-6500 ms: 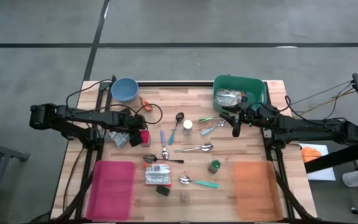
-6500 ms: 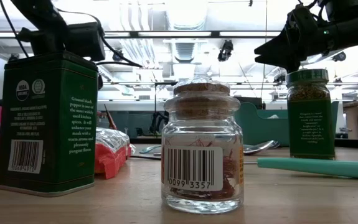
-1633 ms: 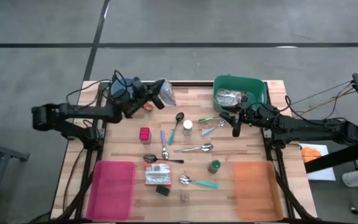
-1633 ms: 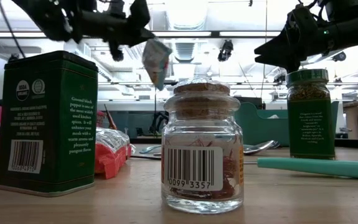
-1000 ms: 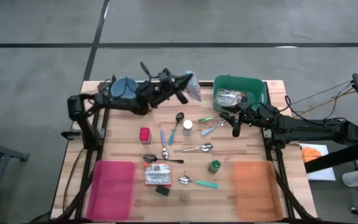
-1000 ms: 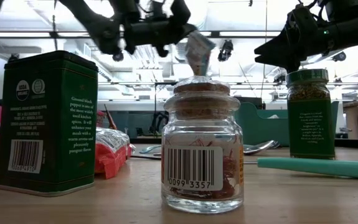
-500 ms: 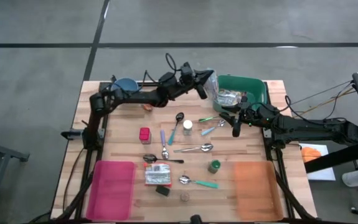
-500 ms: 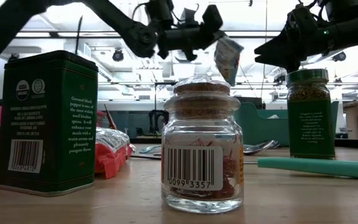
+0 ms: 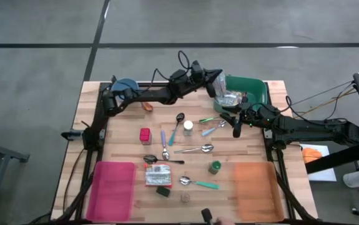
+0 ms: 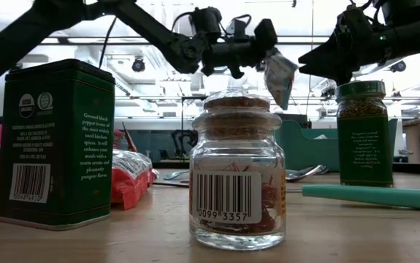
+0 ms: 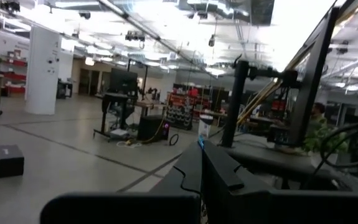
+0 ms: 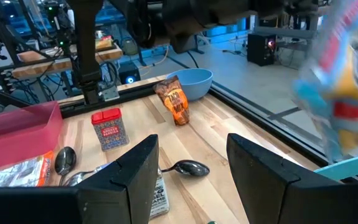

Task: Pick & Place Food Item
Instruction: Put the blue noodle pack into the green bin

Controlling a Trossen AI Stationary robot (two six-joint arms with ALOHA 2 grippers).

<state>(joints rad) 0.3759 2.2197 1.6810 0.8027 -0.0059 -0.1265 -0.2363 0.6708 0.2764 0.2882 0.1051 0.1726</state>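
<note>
green bin (image 9: 257, 92) sits just beyond the left gripper (image 9: 213, 82), pinched on a snack packet (image 9: 220, 85) held high, likely to drop it in.

The left end effector (image 10: 268, 45) holds a snack packet (image 10: 279, 77) aloft beside the green bin.
</note>
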